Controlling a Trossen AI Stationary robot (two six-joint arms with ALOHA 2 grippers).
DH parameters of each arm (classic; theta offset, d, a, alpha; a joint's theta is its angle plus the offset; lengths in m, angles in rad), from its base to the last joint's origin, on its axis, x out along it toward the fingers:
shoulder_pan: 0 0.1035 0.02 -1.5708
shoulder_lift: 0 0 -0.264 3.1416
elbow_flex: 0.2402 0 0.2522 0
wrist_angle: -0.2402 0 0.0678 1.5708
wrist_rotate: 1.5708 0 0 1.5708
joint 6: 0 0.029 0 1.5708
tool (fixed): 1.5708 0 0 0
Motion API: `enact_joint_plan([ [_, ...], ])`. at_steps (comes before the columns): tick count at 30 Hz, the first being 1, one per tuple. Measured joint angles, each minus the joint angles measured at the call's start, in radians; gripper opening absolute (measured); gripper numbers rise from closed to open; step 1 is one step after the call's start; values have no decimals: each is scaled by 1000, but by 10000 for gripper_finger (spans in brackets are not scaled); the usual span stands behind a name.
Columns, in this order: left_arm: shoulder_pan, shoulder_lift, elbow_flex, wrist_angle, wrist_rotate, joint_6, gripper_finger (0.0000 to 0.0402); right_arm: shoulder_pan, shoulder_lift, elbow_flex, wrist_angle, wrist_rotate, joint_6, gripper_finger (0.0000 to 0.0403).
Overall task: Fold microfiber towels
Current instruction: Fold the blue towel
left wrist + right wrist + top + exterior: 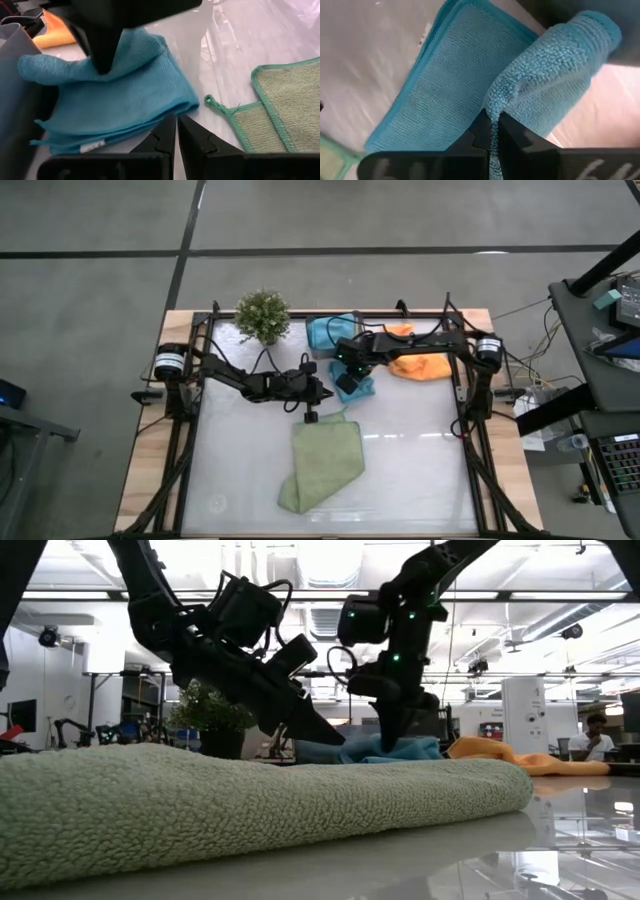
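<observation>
White table (400,480) carries a green towel (322,465); right gripper (491,119) pinches the teal towel (455,85) to fold it, left gripper (176,121) waits clenched, empty.

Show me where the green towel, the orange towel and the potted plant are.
green towel (325,465), high view, middle of the folded cloth.
orange towel (422,365), high view, middle of its visible surface.
potted plant (262,315), high view, centre of the leaves.

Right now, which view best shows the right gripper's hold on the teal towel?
Right wrist view: the right gripper is shut on the teal towel. The left wrist view shows it from outside; the high and low views show it small.
</observation>
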Motion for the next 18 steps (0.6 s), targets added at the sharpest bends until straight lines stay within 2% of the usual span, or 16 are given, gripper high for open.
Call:
enact_joint_plan([
  [7,9,11,-2,-18,2,-1,6,11,38,44,2,0,-8,9],
  [18,38,110,6,14,1,-8,6,38,38,48,70,-11,5,9],
])
